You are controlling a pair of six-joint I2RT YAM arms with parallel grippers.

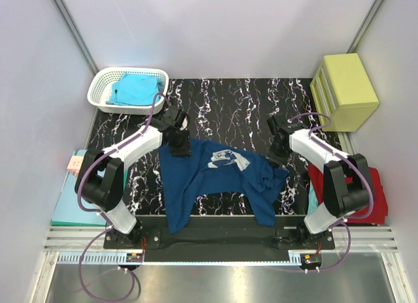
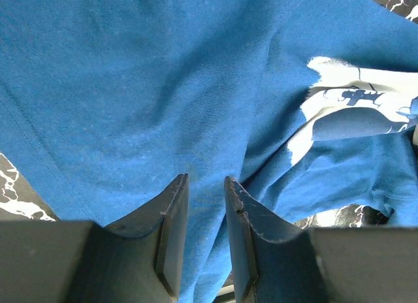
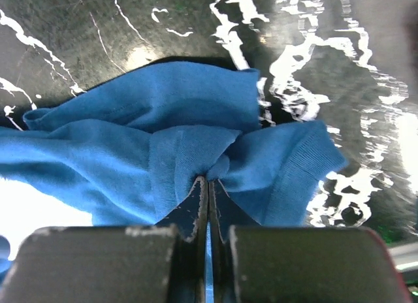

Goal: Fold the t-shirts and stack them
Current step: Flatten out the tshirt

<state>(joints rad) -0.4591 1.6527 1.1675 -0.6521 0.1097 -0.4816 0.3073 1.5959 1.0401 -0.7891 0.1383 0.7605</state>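
The navy blue t-shirt (image 1: 215,182) lies rumpled on the black marbled table (image 1: 228,100), its pale chest print (image 1: 228,159) facing up. My left gripper (image 1: 179,145) is at the shirt's far left corner. In the left wrist view its fingers (image 2: 173,211) stand a little apart with a fold of blue cloth (image 2: 130,87) filling the gap. My right gripper (image 1: 278,153) is at the far right corner, and in the right wrist view it (image 3: 208,179) is pinched tight on a gathered bunch of the shirt (image 3: 130,140). A turquoise t-shirt (image 1: 134,89) lies in a basket. A red t-shirt (image 1: 373,200) lies at the right.
A white basket (image 1: 98,91) stands at the back left and a yellow drawer box (image 1: 346,91) at the back right. A teal clipboard (image 1: 65,202) with a pink item (image 1: 76,163) lies off the table's left edge. Grey walls close in both sides.
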